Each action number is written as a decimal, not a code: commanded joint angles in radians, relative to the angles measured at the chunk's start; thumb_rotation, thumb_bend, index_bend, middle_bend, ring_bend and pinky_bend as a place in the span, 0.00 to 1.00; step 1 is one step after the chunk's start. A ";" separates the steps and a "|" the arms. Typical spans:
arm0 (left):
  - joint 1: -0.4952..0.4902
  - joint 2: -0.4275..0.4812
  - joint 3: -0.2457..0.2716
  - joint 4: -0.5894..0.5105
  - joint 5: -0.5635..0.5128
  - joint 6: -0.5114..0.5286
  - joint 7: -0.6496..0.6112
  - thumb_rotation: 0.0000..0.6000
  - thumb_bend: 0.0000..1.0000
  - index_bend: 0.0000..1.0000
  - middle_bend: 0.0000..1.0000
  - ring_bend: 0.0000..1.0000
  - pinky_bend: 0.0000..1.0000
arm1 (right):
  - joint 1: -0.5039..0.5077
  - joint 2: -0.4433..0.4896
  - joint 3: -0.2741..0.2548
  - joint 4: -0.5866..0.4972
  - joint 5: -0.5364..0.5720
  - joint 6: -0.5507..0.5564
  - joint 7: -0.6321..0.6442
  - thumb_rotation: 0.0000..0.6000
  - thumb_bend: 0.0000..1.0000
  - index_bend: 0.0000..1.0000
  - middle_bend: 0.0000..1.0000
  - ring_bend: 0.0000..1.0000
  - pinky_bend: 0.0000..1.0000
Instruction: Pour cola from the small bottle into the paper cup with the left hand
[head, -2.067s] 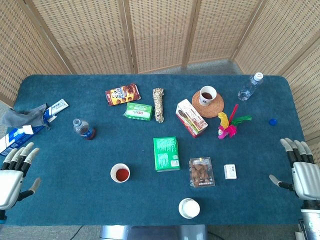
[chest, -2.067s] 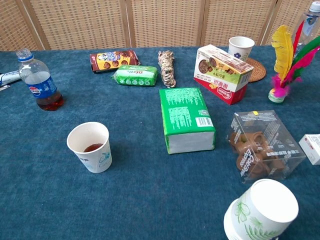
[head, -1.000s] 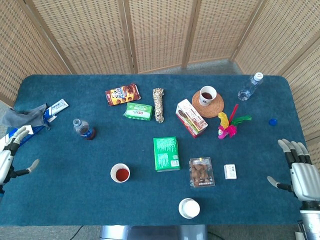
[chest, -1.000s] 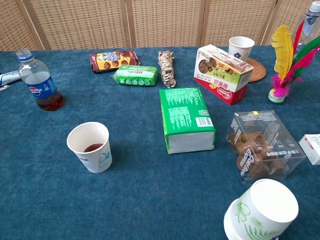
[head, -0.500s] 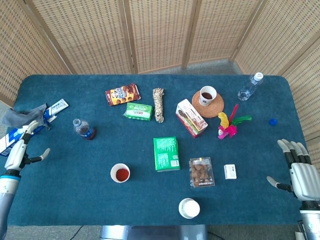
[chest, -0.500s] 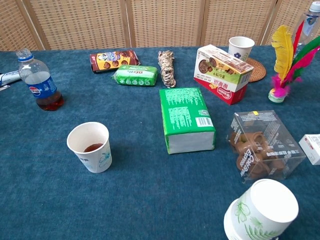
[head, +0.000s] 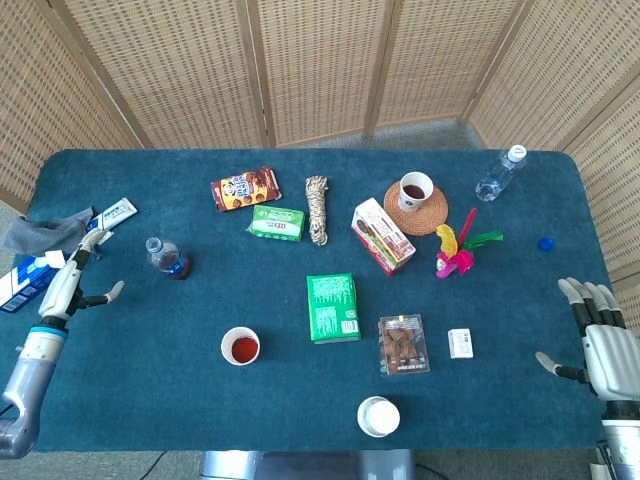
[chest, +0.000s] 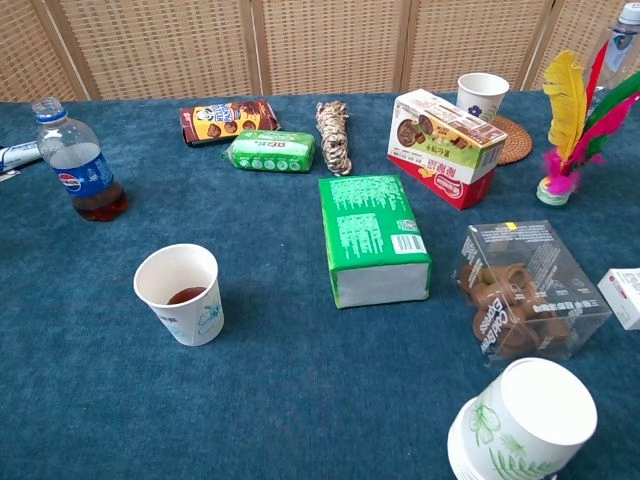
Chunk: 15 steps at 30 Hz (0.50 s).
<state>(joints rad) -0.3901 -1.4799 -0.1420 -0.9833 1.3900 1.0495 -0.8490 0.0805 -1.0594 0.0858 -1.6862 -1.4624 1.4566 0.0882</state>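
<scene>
the reach for the cola bottle (head: 166, 258) looks to be the step in hand; the left hand (head: 72, 280) hovers beside it, fingers spread, holding nothing; the paper cup (head: 240, 346) stands nearer the front edge, bare cloth between them; the right hand (head: 600, 340) waits spread at the right edge.
</scene>
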 joint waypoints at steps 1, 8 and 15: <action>-0.018 -0.013 -0.004 0.006 0.000 -0.014 0.016 1.00 0.37 0.00 0.00 0.00 0.00 | 0.001 -0.001 0.000 0.001 0.003 -0.003 -0.001 1.00 0.00 0.00 0.00 0.00 0.06; -0.050 -0.034 -0.013 0.013 -0.011 -0.046 0.033 1.00 0.37 0.00 0.00 0.00 0.00 | 0.002 0.000 0.003 0.005 0.010 -0.008 0.007 1.00 0.00 0.00 0.00 0.00 0.06; -0.082 -0.062 -0.024 0.027 -0.024 -0.076 0.044 1.00 0.37 0.00 0.00 0.00 0.00 | 0.002 0.001 0.003 0.006 0.008 -0.007 0.015 1.00 0.00 0.00 0.00 0.00 0.06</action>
<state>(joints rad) -0.4695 -1.5397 -0.1644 -0.9583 1.3676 0.9752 -0.8051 0.0826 -1.0583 0.0887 -1.6806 -1.4540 1.4492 0.1027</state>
